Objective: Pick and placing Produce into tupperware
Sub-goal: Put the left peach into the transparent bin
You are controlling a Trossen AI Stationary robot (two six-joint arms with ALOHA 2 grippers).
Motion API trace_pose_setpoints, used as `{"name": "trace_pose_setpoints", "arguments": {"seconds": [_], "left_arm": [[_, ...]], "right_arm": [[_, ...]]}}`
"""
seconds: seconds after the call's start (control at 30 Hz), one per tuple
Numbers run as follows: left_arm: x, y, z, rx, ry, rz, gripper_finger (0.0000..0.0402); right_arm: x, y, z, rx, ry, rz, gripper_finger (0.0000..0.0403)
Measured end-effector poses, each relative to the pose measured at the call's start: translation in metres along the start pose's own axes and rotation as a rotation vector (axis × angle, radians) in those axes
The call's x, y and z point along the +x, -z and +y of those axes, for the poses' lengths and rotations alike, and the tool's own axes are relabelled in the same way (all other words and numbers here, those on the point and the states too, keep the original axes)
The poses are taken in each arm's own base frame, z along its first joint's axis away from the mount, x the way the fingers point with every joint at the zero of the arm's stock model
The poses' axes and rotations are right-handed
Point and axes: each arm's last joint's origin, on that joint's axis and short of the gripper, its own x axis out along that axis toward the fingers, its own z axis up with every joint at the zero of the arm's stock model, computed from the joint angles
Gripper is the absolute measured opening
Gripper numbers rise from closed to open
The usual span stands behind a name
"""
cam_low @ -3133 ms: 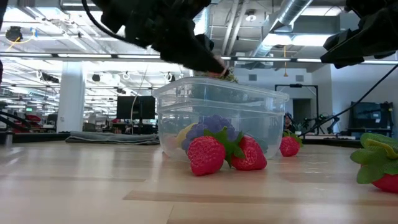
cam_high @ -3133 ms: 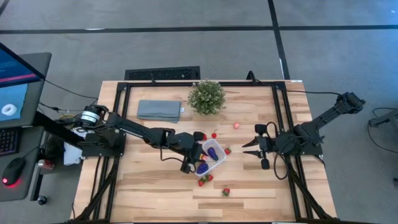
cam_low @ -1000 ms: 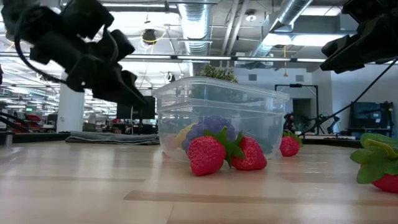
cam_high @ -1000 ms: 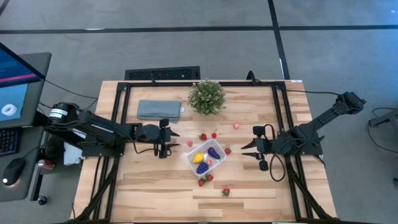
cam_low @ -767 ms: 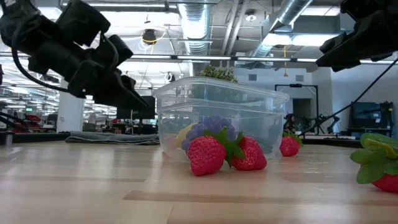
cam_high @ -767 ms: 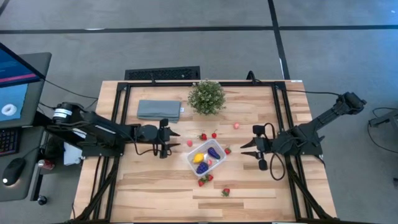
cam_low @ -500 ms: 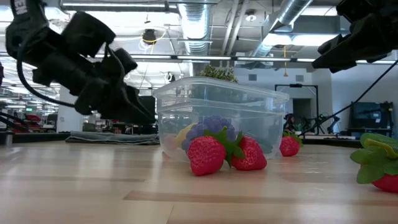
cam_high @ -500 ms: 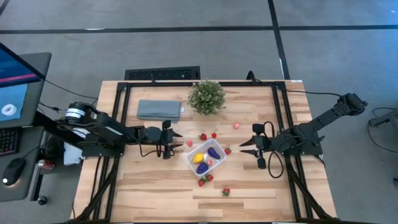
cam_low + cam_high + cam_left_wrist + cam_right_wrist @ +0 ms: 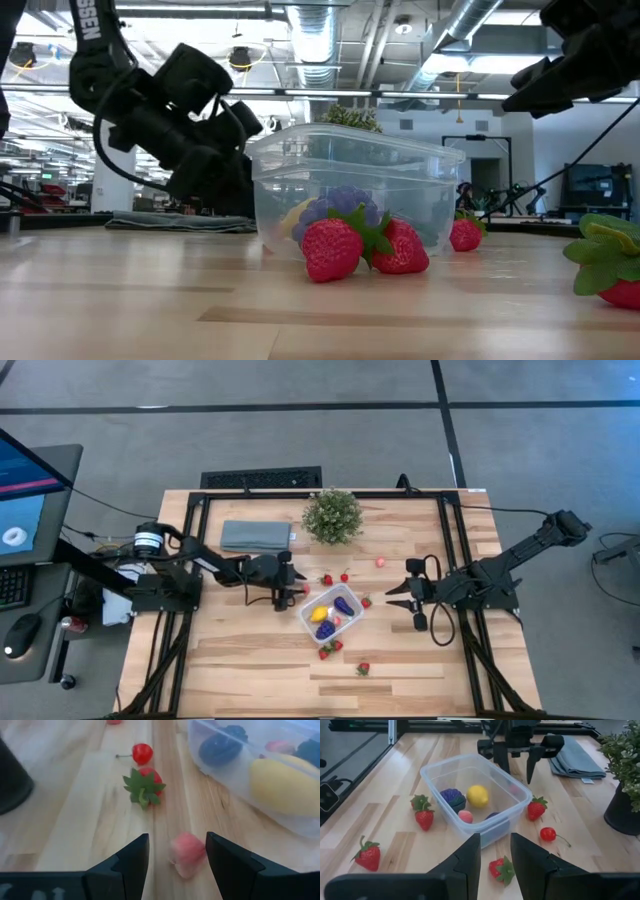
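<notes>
Left gripper (image 9: pixel 292 589) sits low over the table, just off the box's left corner. Fingers spread, nothing pinched.

Key relation: small pink piece (image 9: pixel 187 854) lies dead ahead of it, on the wood, in line with the gap between the fingers. It's roundish, with no long axis to align to. My read: go straight forward and down, then close. Left arm is clearly nearer, with the box between this piece and the right arm.

Beyond it, same heading: strawberry (image 9: pixel 145 785), then cherry (image 9: pixel 142 752), both loose on the table.

Box (image 9: pixel 350 622) is just beside the pink piece, toward the right arm, and lies diagonally on the table. The carry looks short.

In the box: 1 yellow piece (image 9: pixel 320 614), 2 purple pieces (image 9: pixel 343 604), 1 small pink one.

Loose on the table:
- 5 strawberries: the one ahead of the left gripper, one at the box's right side (image 9: pixel 366 601), a pair touching at its near edge (image 9: pixel 326 650), and one nearer the front (image 9: pixel 363 668).
- 1 cherry.
- 2 pink pieces: the target and one farther back (image 9: pixel 380 562).

Judgement: 4 in, 8 out, so about a third done.

Right gripper (image 9: pixel 389 599) waits past the box's right side. Fingers part open, empty.
</notes>
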Motion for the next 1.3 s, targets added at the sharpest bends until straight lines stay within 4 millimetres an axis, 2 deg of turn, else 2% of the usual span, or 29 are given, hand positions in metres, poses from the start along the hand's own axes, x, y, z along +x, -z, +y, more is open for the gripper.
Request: {"name": "trace_pose_setpoints", "arguments": {"seconds": [0.97, 1.17, 1.3], "left_arm": [[0.001, -0.001, 0.008, -0.05, 0.028, 0.015, 0.0187], [0.01, -0.008, 0.01, -0.055, 0.03, 0.041, 0.0188], [0.02, -0.002, 0.01, -0.056, 0.037, 0.09, 0.0195]], "right_arm": [[0.0, 0.002, -0.001, -0.037, 0.006, 0.021, 0.013], [0.0, 0.002, -0.001, -0.052, 0.005, 0.021, 0.013], [0.0, 0.003, -0.001, -0.054, 0.006, 0.027, 0.013]]}}
